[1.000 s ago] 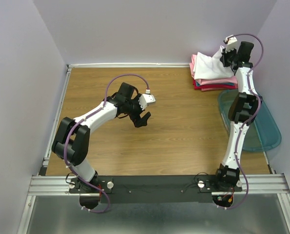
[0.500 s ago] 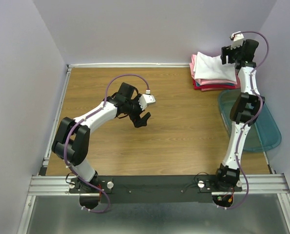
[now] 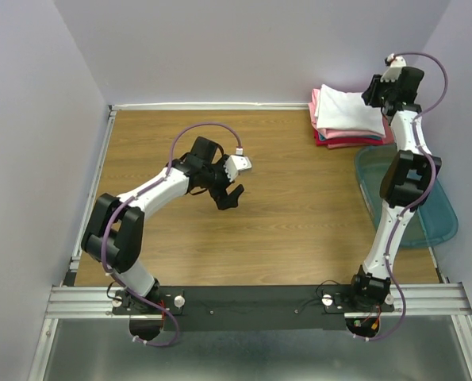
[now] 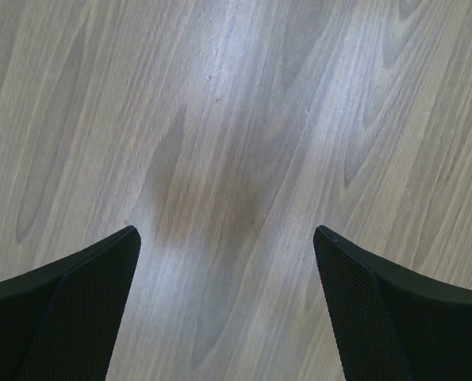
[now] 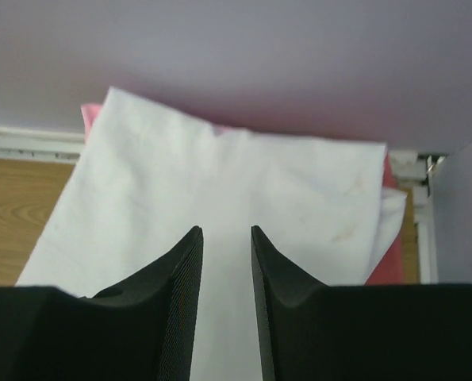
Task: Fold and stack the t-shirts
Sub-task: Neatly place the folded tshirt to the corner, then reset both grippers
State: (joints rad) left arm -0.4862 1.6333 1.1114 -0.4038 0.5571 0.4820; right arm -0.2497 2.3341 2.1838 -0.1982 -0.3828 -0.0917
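At the far right corner of the brown wooden table: plain white folded cloth t-shirt lying atop folded pink and red cloth t-shirts, just beyond the translucent teal plastic bin. Hovering above the white one, the right gripper — fingers slightly parted, gripping nothing. Mid-table, the left gripper — spread wide over the wood.

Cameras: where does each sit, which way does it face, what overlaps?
Top external: above and behind the bases, looking down on the table; left gripper and right gripper show.
Left wrist: on the left arm, facing down at bare wood; its fingers wide apart.
Right wrist: on the right arm, facing the back wall over the white t-shirt; its fingers slightly parted.
Shared: top external and right wrist both see the white t-shirt.
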